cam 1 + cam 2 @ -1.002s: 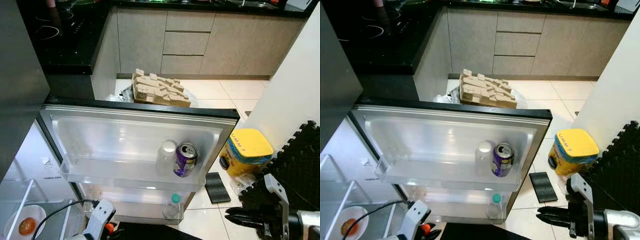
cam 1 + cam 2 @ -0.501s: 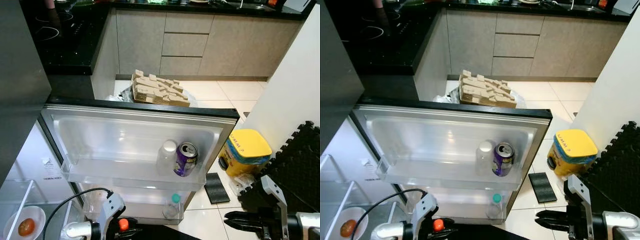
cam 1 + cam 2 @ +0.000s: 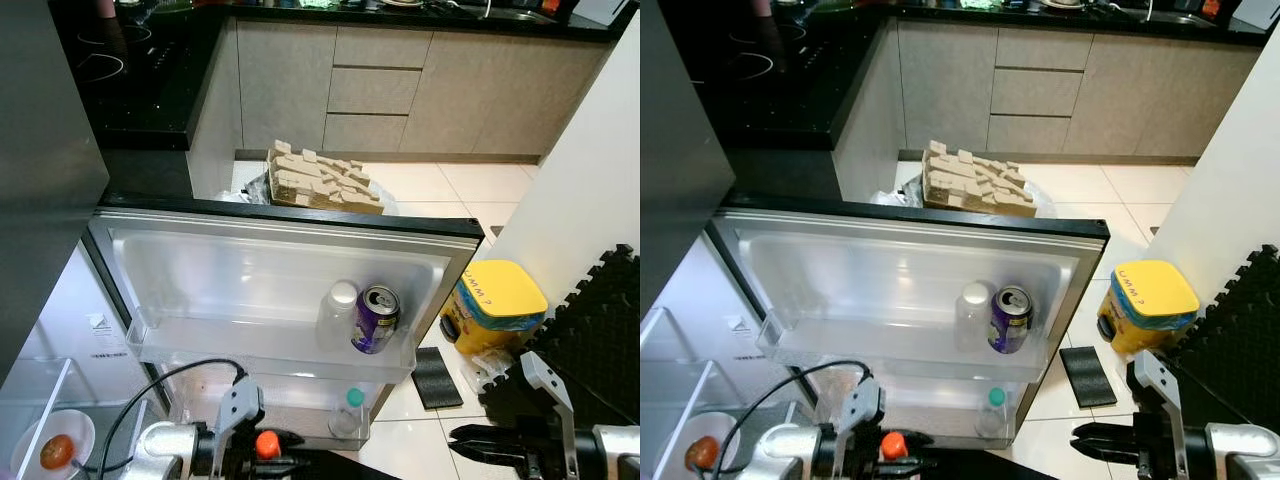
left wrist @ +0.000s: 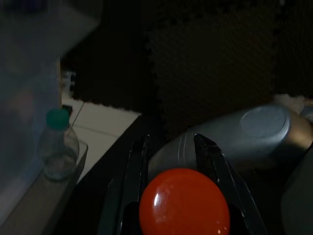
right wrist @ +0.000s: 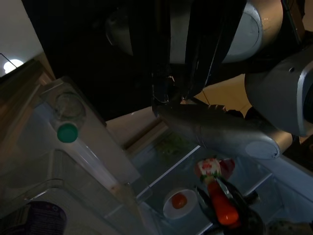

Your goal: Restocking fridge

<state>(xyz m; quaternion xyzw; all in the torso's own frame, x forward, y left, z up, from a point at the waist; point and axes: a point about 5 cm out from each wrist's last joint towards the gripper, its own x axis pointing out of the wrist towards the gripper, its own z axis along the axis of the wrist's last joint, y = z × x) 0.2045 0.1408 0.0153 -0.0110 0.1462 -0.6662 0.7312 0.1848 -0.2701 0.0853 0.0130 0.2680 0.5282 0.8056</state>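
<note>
The fridge door [image 3: 280, 265] stands open before me. Its upper shelf holds a white-capped bottle [image 3: 337, 315] and a purple can [image 3: 375, 318]. A green-capped bottle [image 3: 346, 412] stands on the lower shelf. My left gripper [image 4: 171, 142] is low in front of that lower shelf, shut on a bottle with a red cap [image 3: 266, 444], which looks round and shiny in the left wrist view [image 4: 183, 203]. Inside the fridge at lower left, a tomato [image 3: 55, 450] lies on a white plate [image 3: 25, 445]. My right gripper [image 3: 470, 437] hangs low at the right, over the floor, pointing left.
A yellow-lidded bin [image 3: 497, 303] and a black pad [image 3: 435, 375] sit on the tiled floor right of the door. Black foam mats [image 3: 600, 320] cover the far right. A stack of cardboard trays [image 3: 320, 180] lies behind the door, with kitchen cabinets [image 3: 380, 85] beyond.
My left gripper has come up and to the right with the red-capped bottle, closer to the lower door shelf. The right arm has barely moved. The camera shifted slightly.
</note>
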